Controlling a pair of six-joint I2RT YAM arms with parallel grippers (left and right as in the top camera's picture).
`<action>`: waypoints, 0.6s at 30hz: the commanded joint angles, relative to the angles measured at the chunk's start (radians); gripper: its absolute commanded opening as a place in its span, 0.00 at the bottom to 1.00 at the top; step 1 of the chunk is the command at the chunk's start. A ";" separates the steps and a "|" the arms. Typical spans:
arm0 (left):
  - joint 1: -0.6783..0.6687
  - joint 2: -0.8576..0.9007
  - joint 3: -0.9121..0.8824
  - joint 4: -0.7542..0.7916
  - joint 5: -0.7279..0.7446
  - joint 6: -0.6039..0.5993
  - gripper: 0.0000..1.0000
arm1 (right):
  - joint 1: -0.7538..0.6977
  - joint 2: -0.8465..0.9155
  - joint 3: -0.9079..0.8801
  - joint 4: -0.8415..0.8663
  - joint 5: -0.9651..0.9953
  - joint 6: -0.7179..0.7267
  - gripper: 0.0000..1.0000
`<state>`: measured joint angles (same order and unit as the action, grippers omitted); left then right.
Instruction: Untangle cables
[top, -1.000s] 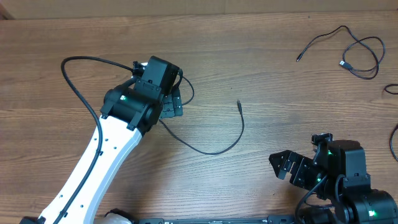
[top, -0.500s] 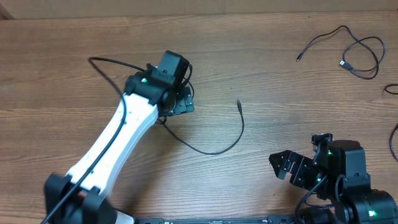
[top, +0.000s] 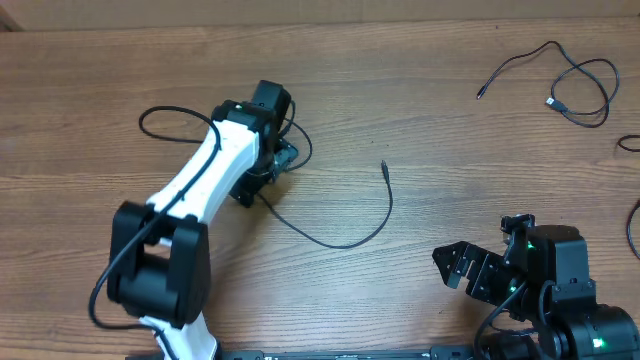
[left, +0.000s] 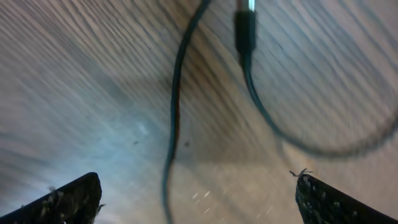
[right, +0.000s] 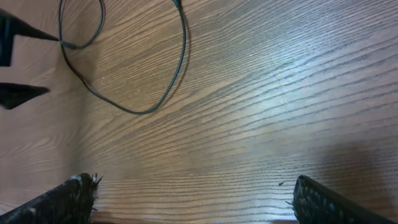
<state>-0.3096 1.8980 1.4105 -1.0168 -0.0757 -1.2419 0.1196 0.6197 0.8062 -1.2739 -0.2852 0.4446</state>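
Observation:
One thin black cable (top: 345, 242) curves across the middle of the table, its plug tip (top: 383, 166) pointing away from me. Its left end loops under my left gripper (top: 284, 158), which points down at the wood, open. In the left wrist view a strand of this cable (left: 174, 124) runs down between the spread fingers of the left gripper (left: 196, 200), beside a plug end (left: 244, 28), untouched. More cables (top: 575, 90) lie tangled at the far right. My right gripper (top: 452, 268) rests open at the near right, and the right gripper (right: 196, 202) holds nothing, with the cable (right: 177, 68) far ahead.
Short cable pieces (top: 630, 143) poke in from the right edge. The left arm's white link (top: 200, 185) and black elbow (top: 160, 265) rise over the near-left table. The arm's own thick wire (top: 160, 115) loops out to its left.
The left arm has come down and its gripper has shifted slightly right over the cable's left end, tipping down toward the wood. The right arm and the cables have not moved.

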 joint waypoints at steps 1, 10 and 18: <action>0.029 0.064 0.004 0.036 0.064 -0.127 0.99 | 0.005 -0.007 -0.001 0.006 -0.005 0.001 1.00; 0.048 0.193 0.004 0.074 0.074 -0.127 1.00 | 0.005 -0.007 -0.001 0.006 -0.005 0.001 1.00; 0.045 0.225 0.004 0.075 0.074 -0.021 0.92 | 0.005 -0.007 -0.001 0.006 -0.005 0.001 1.00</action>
<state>-0.2653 2.0689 1.4223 -0.9344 -0.0071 -1.3319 0.1196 0.6201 0.8062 -1.2743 -0.2852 0.4446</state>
